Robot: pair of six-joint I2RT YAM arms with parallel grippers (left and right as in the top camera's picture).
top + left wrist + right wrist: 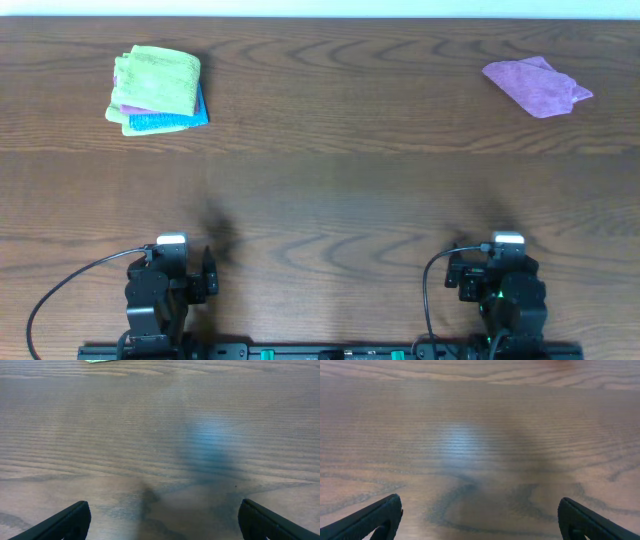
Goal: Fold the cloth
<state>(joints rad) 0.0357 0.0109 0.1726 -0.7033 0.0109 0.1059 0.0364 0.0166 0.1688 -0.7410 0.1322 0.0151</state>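
The lime-green cloth (158, 80) lies folded on top of a small stack at the far left of the table. A thin strip of it shows at the top edge of the left wrist view (100, 361). My left gripper (172, 262) (162, 512) is open and empty, low over bare wood at the near left, far from the cloth. My right gripper (505, 265) (480, 507) is open and empty over bare wood at the near right.
Under the green cloth sit a thin purple layer and a blue folded cloth (170, 121). A crumpled purple cloth (535, 86) lies at the far right. The wooden table (330, 190) spans the whole view.
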